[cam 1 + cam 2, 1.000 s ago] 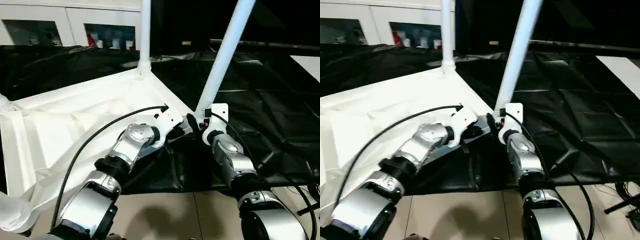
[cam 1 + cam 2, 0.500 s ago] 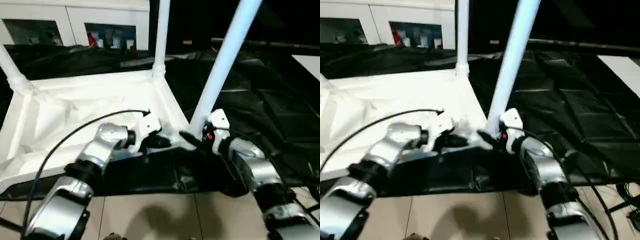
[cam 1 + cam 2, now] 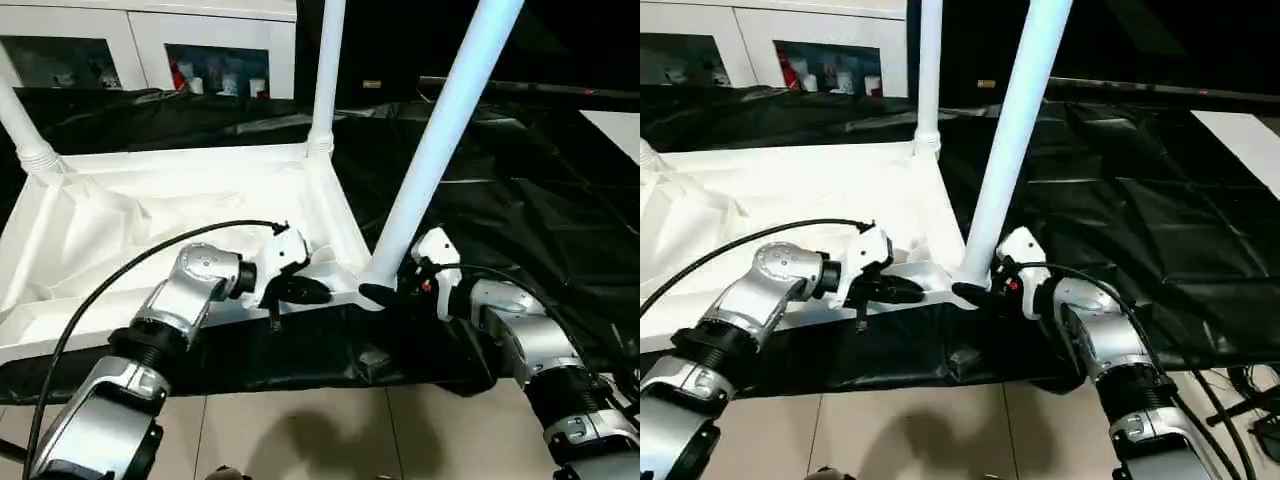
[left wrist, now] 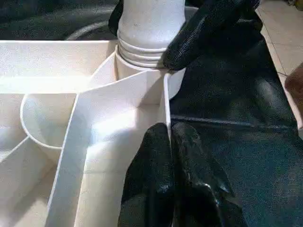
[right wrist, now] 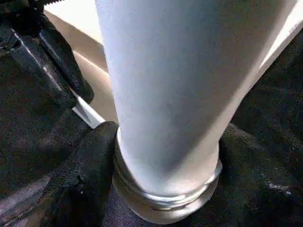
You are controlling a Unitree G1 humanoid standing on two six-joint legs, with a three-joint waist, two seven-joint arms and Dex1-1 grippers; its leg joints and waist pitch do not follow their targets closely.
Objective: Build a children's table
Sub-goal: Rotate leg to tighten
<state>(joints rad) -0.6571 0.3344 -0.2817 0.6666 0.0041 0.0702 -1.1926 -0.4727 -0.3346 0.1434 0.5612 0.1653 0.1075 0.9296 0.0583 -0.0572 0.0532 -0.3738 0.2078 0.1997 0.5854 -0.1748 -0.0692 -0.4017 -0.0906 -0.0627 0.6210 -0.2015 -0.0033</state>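
Black cloth [image 3: 540, 200]: You have it spread under the work, likely to keep the white plastic clean.
Tabletop [image 3: 150, 220]: It lies upside down on the cloth, ribbed side up, so you can push legs into the round corner holes. A second ago it sat turned at a slant to you; now its near edge runs straight across.
Near leg [image 3: 440, 130]: It stands in the corner hole closest to you and leans a little to your right. It may not be pushed all the way in yet.
Far legs [image 3: 325, 70]: One stands straight at the back corner, and one more [image 3: 22, 125] is at the left corner.
Right gripper [image 3: 980, 290]: Your two fingers sit on each side of the near leg's foot, quite wide, touching or almost touching it. You seem to be holding it steady. A second ago they stood a bit wider.
Left gripper [image 3: 305, 291]: Your fingers [image 4: 163, 189] are pressed tight together with the tabletop's thin rim between them. They pinch it, likely to hold it down.
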